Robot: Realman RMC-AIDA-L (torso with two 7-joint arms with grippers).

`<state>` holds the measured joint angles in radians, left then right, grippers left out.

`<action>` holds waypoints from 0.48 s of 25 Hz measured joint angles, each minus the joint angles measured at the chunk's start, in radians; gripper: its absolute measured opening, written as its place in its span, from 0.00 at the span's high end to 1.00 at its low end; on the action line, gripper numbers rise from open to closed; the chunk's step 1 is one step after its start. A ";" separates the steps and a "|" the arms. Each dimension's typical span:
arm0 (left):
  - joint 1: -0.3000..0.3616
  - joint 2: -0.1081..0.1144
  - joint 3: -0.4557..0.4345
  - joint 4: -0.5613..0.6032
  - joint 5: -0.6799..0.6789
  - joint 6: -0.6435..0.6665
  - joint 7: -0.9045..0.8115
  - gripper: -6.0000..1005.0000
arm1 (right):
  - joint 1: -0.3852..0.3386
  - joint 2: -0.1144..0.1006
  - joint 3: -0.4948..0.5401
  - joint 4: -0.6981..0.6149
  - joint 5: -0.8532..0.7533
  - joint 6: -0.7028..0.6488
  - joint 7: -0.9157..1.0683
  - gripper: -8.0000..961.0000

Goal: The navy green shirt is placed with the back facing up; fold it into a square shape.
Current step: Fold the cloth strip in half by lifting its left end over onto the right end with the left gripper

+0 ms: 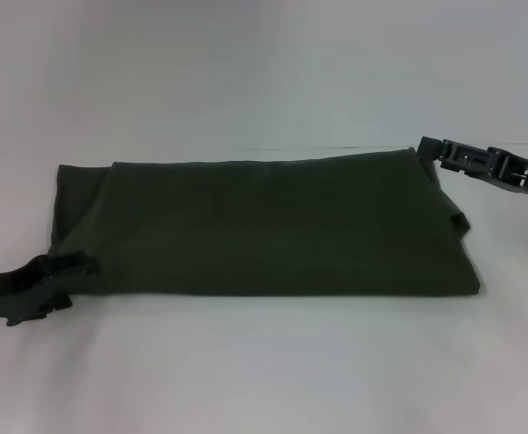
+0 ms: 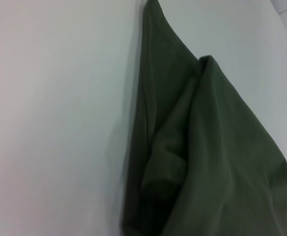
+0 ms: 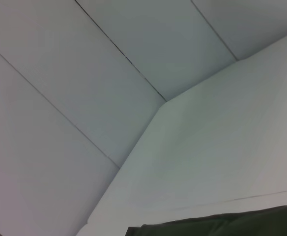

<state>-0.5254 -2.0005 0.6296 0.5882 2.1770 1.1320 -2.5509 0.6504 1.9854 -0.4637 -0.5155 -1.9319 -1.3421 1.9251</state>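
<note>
At the lower left of the head view, the left gripper (image 1: pixel 76 267) touches the near left corner of the navy green shirt (image 1: pixel 264 226); whether it holds the cloth cannot be told. The shirt lies folded into a wide band across the middle of the white table (image 1: pixel 264 371). At the upper right, the right gripper (image 1: pixel 434 150) sits at the shirt's far right corner, its grip unclear too

Light is soft, even, rather dim w/ no glare; the tabletop (image 1: pixel 264 371) reads pale grey, faint pinkish tint at the edges. Navy green shirt (image 1: pixel 264 231) throws only a thin shadow along its near edge. Left wrist view is blurred, esp. the cloth folds.
</note>
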 joint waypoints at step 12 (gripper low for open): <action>-0.039 0.003 0.002 0.009 0.027 -0.044 0.013 0.17 | -0.003 -0.001 0.001 0.000 0.012 0.001 0.000 0.05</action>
<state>-0.5643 -1.9972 0.6319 0.5968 2.2043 1.0878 -2.5376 0.6476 1.9849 -0.4631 -0.5154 -1.9204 -1.3406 1.9251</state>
